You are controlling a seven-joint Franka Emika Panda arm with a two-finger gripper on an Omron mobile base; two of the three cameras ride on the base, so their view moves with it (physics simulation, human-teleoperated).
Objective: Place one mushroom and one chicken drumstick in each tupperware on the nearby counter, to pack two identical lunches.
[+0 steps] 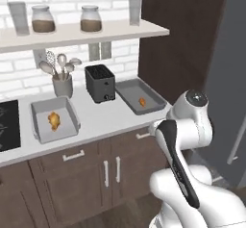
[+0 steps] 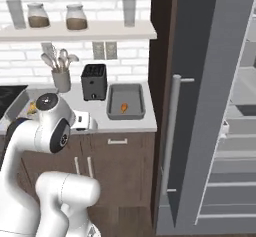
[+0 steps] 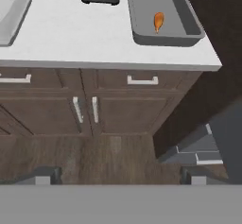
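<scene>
Left tupperware (image 1: 40, 107): sits on the table (image 1: 105, 119) at the left, beside the black cooktop, with one chicken drumstick (image 1: 54, 120) lying in its middle. I make out no mushroom in it.

Toaster (image 1: 100, 82): stands between the two trays, with a utensil holder (image 1: 63, 85) to its left.

Right tupperware (image 1: 152, 93): by the table's right end, next to the tall dark cabinet. A second drumstick (image 3: 159, 21) lies inside; again no mushroom that I can see.

Drumstick axis: in the hand view the right one runs roughly 12 to 6 o'clock, plump end up, bone down.

Jaws: the gripper (image 3: 118, 175) is spread wide and holds nothing; both finger tips (image 3: 43, 175) stand far apart over the floor in front of the cabinets.

Key relation: from the jaws, the right tray lies at about 1 o'clock and well apart; the left tray is off at 11 o'clock.

My read: both drumsticks look placed, so I'd judge the mushrooms are what remains. I cannot see where they are, possibly in the open fridge (image 2: 240, 106) at the right.
</scene>
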